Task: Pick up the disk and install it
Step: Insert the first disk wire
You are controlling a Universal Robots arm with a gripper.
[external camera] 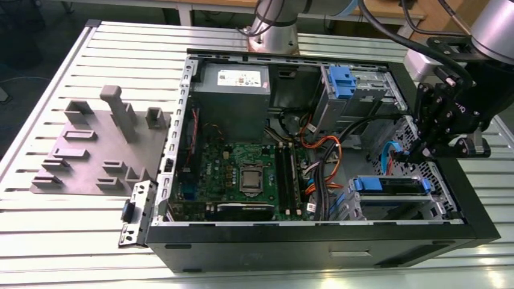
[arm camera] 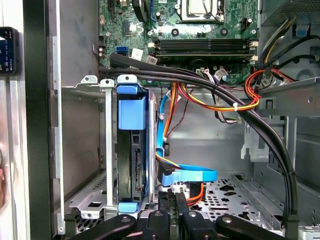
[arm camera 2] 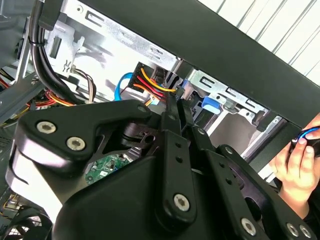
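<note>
the gripper [external camera: 427, 152] hangs at the exterior view's right, over the right-hand wall of the open computer case [external camera: 321, 244]. in both wrist views its two black fingers [arm camera: 169, 202] lie nearly together with a small gap between them, so the pincer is most likely clenched on a cable. in the second wrist view the fingertips [arm camera 2: 175, 102] point toward a bundle of red, orange and yellow wires [arm camera 2: 150, 82].

the disk [external camera: 389, 185] sits just beside and below the gripper, in the lower right of the exterior view, seated in a metal bay [external camera: 401, 208] inside the case with its blue carrier frame showing. in the first wrist view the disk [arm camera: 132, 150] stands on edge between the bay's rails, apart from the fingers, with a flat blue cable [arm camera: 192, 175] curling beside it.

further out, the motherboard [external camera: 241, 174] fills the middle of the case, and a second blue-tabbed drive [external camera: 341, 77] sits in a grey cage toward the upper right. a grey slotted holder [external camera: 92, 150] lies on the ribbed table [external camera: 48, 241] at the exterior view's left. in the second wrist view a person's hand [arm camera 2: 300, 155] rests outside the case wall.
</note>
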